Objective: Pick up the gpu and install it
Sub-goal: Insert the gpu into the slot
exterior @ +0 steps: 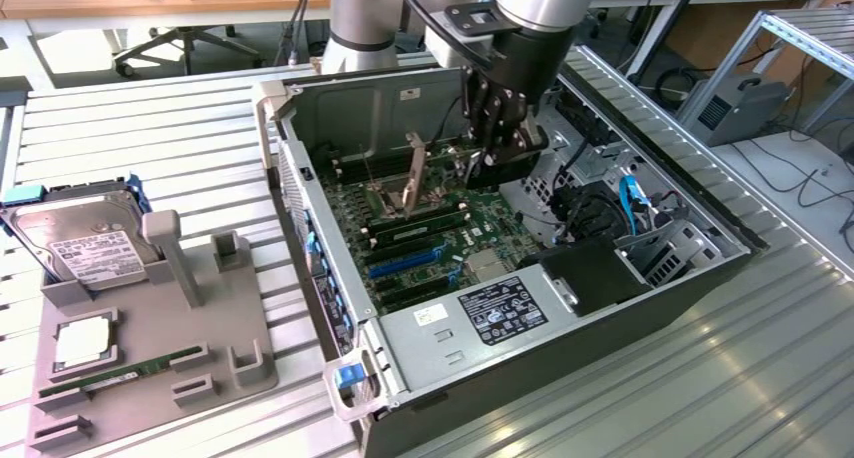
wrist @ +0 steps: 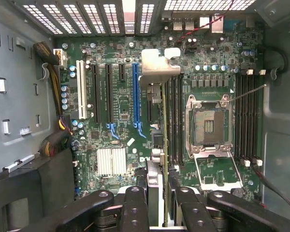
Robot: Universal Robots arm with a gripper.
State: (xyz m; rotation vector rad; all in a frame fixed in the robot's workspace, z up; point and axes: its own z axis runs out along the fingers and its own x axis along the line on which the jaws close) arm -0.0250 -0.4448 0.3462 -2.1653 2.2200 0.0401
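Note:
My gripper (wrist: 158, 212) reaches down into the open computer case (exterior: 400, 363) and is shut on the gpu (wrist: 157, 188), a slim dark card seen edge-on between the two black fingers (wrist: 134, 210). The card's silvery end bracket (wrist: 157, 67) points towards the case's vented rear wall. The card hangs above the green motherboard (wrist: 116, 130), just beside the long blue slot (wrist: 135, 96) and apart from it. In the exterior view the gripper (exterior: 505, 158) is low inside the case, and the gpu's bracket (exterior: 416, 173) shows as a slanted metal strip beside it.
An open CPU socket (wrist: 209, 126) and rows of memory slots (wrist: 246, 121) lie beside the card. On the exterior view's left a grey holder tray (exterior: 160, 378) carries a hard drive (exterior: 87, 248), a green RAM stick (exterior: 120, 371) and a processor (exterior: 83, 343). Cables (exterior: 627, 203) crowd the case's drive side.

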